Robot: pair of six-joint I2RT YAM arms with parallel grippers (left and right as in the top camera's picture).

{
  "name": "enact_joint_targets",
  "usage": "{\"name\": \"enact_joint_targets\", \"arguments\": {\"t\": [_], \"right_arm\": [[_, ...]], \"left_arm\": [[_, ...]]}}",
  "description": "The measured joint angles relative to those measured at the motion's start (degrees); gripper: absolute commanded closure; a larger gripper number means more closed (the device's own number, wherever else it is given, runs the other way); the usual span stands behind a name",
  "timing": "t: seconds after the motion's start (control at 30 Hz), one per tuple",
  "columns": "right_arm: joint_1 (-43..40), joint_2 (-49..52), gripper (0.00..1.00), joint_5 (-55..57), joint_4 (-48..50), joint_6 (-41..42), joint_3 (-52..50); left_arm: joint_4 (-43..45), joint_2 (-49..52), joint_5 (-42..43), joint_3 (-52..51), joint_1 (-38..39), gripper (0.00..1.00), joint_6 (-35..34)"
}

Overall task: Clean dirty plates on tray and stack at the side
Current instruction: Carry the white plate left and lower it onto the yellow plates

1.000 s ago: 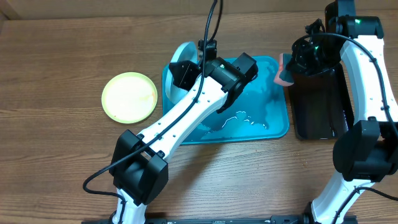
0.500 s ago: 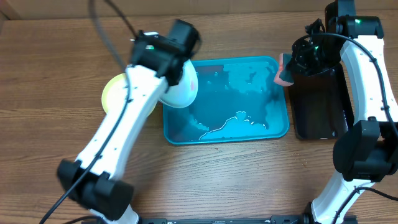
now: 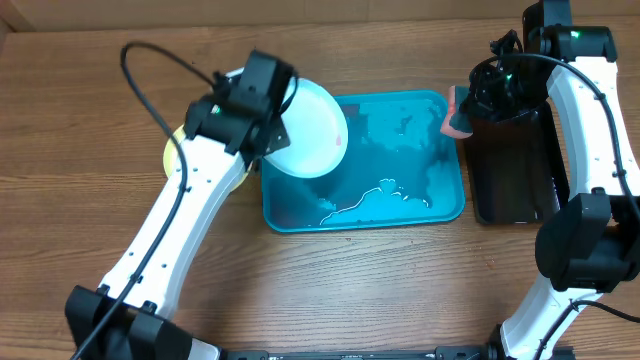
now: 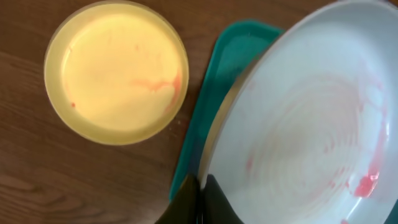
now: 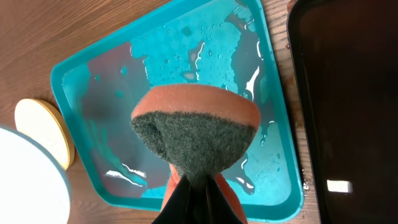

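ok so the left gripper [image 4: 200, 188] is pinched tight on the rim of the white plate [image 3: 312, 130]; it's got that plate lifted off the surface and tilted, hanging over the left edge of the blue tray [image 3: 405, 150]; the wrist view shows pinkish-red smears [image 4: 367, 183] on the plate's face, with one brighter blob near the rim; the yellow plate [image 4: 115, 71] sits flat on the wooden table [image 3: 90, 80] just left of the tray, with a thin strip of bare wood between the two; it has faint reddish streaks on its cream middle too; from above, the left arm covers most of it.

The tray itself is wet; puddles and drops of water [image 3: 385, 190] are spread across the bottom.

The right gripper [image 5: 194, 186] is clamped on a sponge [image 5: 196, 130]; it's orange with a dark green scrubby side, squashed into a fan shape between the fingers; it's held up by the tray's far right corner, right beside the black tray [image 3: 510, 170] that lies along the blue tray's right side.
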State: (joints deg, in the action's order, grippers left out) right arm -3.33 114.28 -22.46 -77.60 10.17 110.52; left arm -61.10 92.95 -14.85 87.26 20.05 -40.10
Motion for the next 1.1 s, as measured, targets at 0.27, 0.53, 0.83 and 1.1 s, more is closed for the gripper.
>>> {"name": "enact_joint_targets", "arguments": {"t": [0.27, 0.53, 0.83, 1.1], "right_arm": [[0.0, 0.0, 0.96, 0.0, 0.0, -0.4, 0.0], [0.0, 0.0, 0.95, 0.0, 0.0, -0.6, 0.0], [0.0, 0.0, 0.95, 0.0, 0.0, -0.7, 0.0], [0.0, 0.0, 0.95, 0.0, 0.0, -0.8, 0.0]], "left_arm": [[11.2, -5.1, 3.3, -15.9, -9.0, 0.95, -5.6], [19.9, -5.3, 3.7, -26.3, -14.6, 0.96, -15.9], [22.5, -5.3, 5.0, -28.1, -20.9, 0.96, -18.3], [25.2, -5.3, 4.9, -30.1, -25.5, 0.96, -19.9]]}}
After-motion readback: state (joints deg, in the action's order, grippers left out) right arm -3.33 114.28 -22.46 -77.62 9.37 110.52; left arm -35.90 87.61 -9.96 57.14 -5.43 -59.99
